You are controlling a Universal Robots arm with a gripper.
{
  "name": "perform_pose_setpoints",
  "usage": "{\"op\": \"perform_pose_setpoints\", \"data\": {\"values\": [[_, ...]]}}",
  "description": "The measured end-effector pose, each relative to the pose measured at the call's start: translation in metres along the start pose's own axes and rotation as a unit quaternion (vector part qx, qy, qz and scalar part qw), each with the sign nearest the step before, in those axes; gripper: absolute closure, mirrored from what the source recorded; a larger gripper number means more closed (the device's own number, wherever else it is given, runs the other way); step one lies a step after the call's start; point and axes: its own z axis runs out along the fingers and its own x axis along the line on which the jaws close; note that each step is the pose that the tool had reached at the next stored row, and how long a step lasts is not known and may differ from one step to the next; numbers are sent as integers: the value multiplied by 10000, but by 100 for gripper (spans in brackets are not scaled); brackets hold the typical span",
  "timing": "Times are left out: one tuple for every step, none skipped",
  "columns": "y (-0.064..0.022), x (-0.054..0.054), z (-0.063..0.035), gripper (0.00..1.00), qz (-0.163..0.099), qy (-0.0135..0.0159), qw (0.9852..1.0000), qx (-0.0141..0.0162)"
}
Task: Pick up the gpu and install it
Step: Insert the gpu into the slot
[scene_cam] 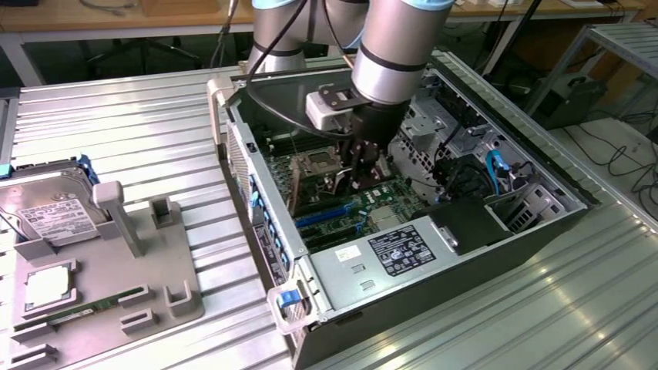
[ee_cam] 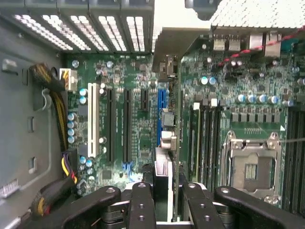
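We see our gripper (ee_cam: 164,200) clamped on the gpu (ee_cam: 167,119), held edge-on, long axis along the blue slot (ee_cam: 160,112).

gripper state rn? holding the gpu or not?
Gripper: closed on the gpu, which it holds edge-on over the motherboard inside the open PC case.

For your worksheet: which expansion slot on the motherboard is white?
The long slot beside the yellow cables; the others are black or blue.
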Motion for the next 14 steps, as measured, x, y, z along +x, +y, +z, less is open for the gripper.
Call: {"op": "perform_pose_setpoints", "data": {"values": [[8,0,6,72,0,0,10000,1],[22,0,13,72,0,0,10000,1],[31,8,17,72,0,2,10000,1],[34,17,22,72,0,1,10000,2],[43,19,30,72,0,-1,10000,2],[57,18,41,72,0,-1,10000,2],[88,18,55,72,0,0,10000,3],[120,18,75,72,-1,0,10000,4],[136,17,92,72,0,0,10000,5],[142,19,115,72,-1,1,10000,5],[145,21,133,72,-1,0,10000,5],[159,21,153,72,-3,1,10000,34],[165,20,156,72,-6,3,10000,75],[167,20,160,72,-9,2,10000,87]]}}
